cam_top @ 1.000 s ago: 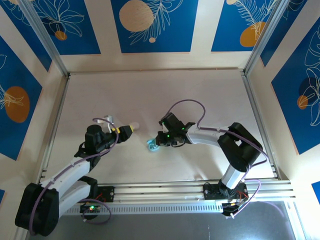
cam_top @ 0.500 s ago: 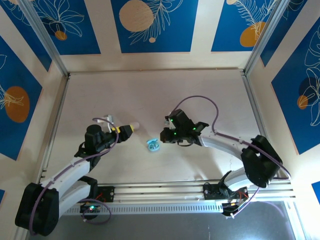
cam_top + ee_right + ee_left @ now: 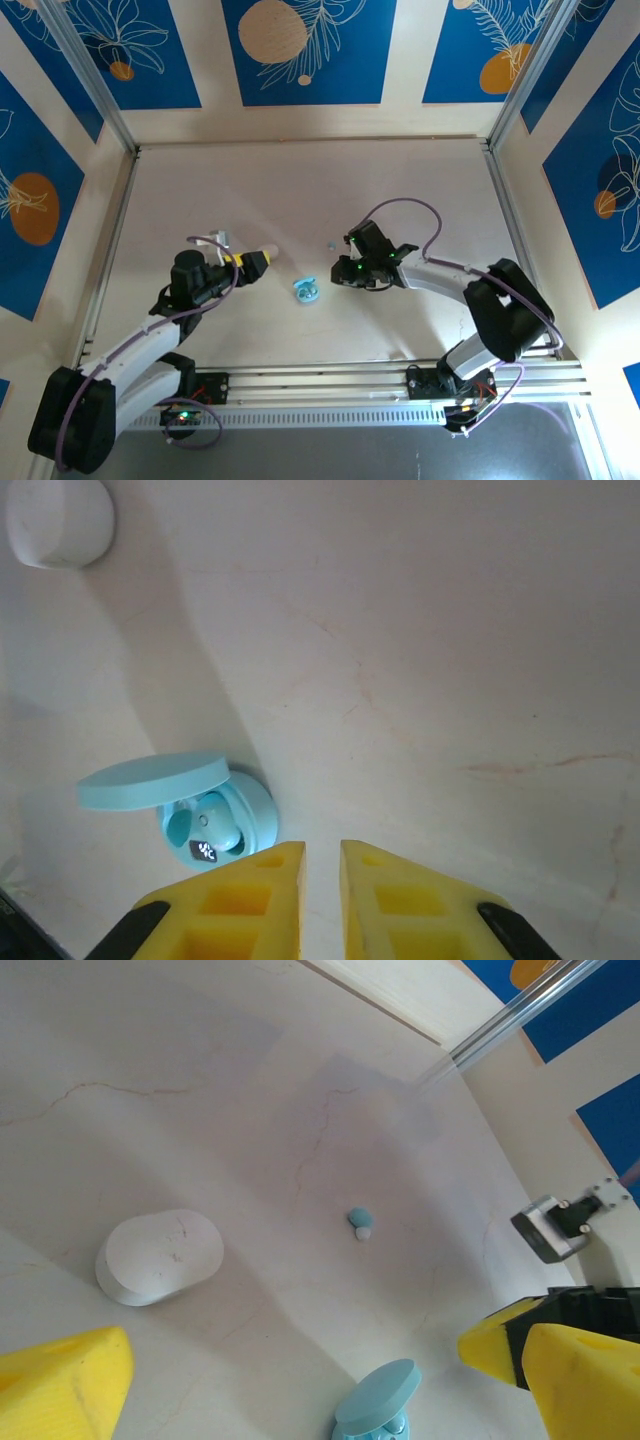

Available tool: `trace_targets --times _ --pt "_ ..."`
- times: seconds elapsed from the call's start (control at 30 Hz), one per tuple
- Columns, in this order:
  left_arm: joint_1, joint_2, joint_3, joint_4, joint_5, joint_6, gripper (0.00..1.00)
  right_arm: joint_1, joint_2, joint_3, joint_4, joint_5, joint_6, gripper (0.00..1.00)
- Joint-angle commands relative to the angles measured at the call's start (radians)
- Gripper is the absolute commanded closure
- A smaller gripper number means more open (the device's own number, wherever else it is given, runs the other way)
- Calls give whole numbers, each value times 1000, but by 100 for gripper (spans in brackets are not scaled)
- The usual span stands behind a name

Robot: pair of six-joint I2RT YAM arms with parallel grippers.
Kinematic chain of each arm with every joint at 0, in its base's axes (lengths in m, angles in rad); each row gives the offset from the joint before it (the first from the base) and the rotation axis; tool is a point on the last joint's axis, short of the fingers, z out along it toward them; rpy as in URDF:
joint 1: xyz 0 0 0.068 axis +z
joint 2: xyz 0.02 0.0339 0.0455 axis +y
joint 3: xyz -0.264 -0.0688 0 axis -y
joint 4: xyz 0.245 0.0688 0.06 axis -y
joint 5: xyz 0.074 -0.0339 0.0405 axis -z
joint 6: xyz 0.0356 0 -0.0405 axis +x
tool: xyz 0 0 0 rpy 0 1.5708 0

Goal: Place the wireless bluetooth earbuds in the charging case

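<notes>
Near the middle of the table [image 3: 200, 190], the pale blue charging case [image 3: 215, 815] stands with its lid swung up. One pale blue bud, the seated earbud [image 3: 208, 827], is already in a well (a small lit display glows just below it). The loose earbud [image 3: 360, 1222], also pale blue, lies on the bare surface beyond that case and apart from it, closer to the right gripper [image 3: 320, 858] than to the left. The white charging case [image 3: 160, 1257] lies shut near the left gripper [image 3: 295, 1350].

The left gripper's fingers are spread wide with nothing between them. The right gripper's fingers are almost pressed together, leaving a narrow empty slit.

The loose earbud looks very light, hard and smooth, with rounded sides, so I expect it to squirt out of a firm pinch or skate across the table. The safest hold is probably fingertips only, across its broader body, closing gently from directly above.
</notes>
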Motion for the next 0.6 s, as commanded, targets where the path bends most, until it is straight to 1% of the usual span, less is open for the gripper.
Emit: trace_targets --times 0.0,0.27,0.57 --pt "-13 6 4 14 -9 22 0 -2 50 23 54 -47 18 83" --pt "-21 1 7 10 -10 22 0 15 101 36 74 -64 27 84" --pt "-23 -3 7 8 -7 21 0 61 159 68 90 -76 41 84"
